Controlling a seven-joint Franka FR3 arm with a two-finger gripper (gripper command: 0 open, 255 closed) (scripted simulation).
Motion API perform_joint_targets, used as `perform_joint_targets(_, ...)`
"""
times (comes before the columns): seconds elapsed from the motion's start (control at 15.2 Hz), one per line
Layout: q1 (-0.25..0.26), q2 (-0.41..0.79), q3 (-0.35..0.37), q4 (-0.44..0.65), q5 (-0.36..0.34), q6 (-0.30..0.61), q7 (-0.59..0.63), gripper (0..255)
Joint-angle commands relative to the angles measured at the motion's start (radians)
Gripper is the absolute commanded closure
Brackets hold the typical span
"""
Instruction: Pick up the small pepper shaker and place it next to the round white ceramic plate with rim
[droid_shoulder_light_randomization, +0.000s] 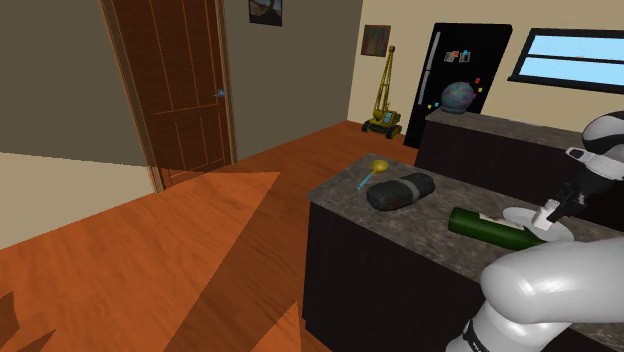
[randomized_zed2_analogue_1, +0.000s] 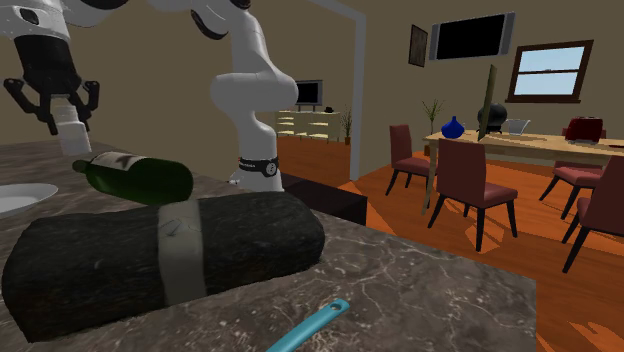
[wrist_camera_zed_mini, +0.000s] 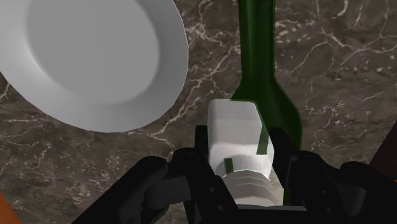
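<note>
Claw (wrist_camera_zed_mini: 240, 167): black, two fingers clamped on the small white square-bodied pepper shaker (wrist_camera_zed_mini: 236, 127), held clear above the dark marbled table (wrist_camera_zed_mini: 331, 83). Just off the claw's side: round white rimmed plate (wrist_camera_zed_mini: 89, 54), the destination. Beneath the claw: dark green glass bottle (wrist_camera_zed_mini: 257, 57), lying flat, an obstacle.

Veined marble-like counter (wrist_camera_zed_mini: 331, 63), glossy green bottle (wrist_camera_zed_mini: 257, 51) — smooth white plate (wrist_camera_zed_mini: 95, 57).

Flat, moderate light fills the rooms. In the shoulder view a broad wedge of shadow lies across the floor (droid_shoulder_light_randomization: 120, 250), and the window (droid_shoulder_light_randomization: 572, 55) is the brightest patch. The arm (randomized_zed2_analogue_1: 245, 85) is pale with soft grey shading. In the wrist view the plate (wrist_camera_zed_mini: 83, 57) shades gently grey toward its centre, and the counter (wrist_camera_zed_mini: 343, 63) is dim.
</note>
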Motion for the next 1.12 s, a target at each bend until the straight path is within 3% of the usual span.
perform_joint_targets(0.0, 0.008, 0.008, -0.022, -0.016, -0.006, 0.029, -0.004, 255)
perform_joint_targets(0.79, 0.084, 0.082, -0.180, -0.100, -0.028, 0.210, -0.037, 255)
perform_joint_targets(1.06, 0.072, 0.104, -0.169, -0.102, -0.002, 0.220, -0.057, 255)
